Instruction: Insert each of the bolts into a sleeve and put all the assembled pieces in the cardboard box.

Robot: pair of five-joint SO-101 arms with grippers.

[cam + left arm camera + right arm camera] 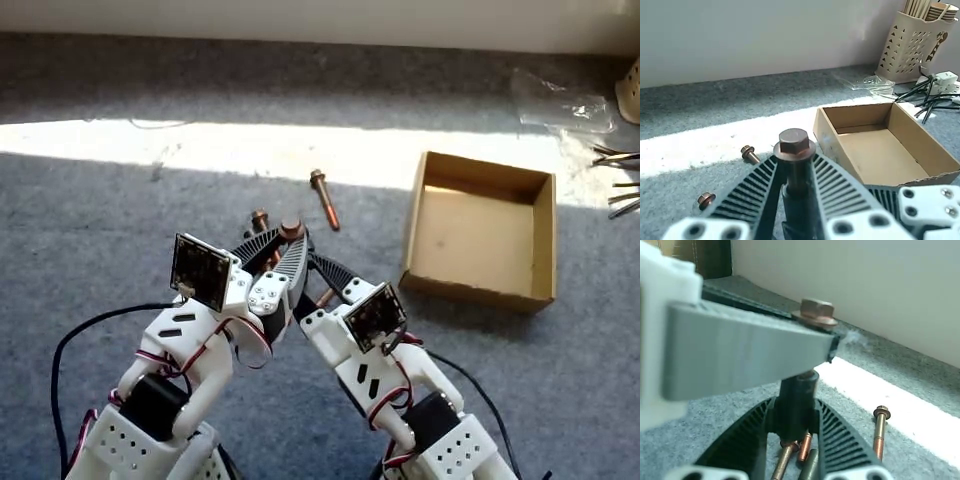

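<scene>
left gripper (pixel 794 167) clamps the bolt (pixel 793 143), right gripper (pixel 795 410) clamps the sleeve (pixel 799 389) beneath it. Risk: any tilt between them could jam the bolt or twist it loose.

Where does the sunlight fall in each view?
High view: a sunlit strip crosses the grey carpet, reaching the far end of the open brown cardboard box. Left wrist view: it runs behind the gripped copper hex-head bolt. Right wrist view: it borders a loose copper bolt.

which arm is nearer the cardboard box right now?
Right. The right arm stands just left of the cardboard box; the left arm, its tool gripping a bolt, is farther left.
</scene>
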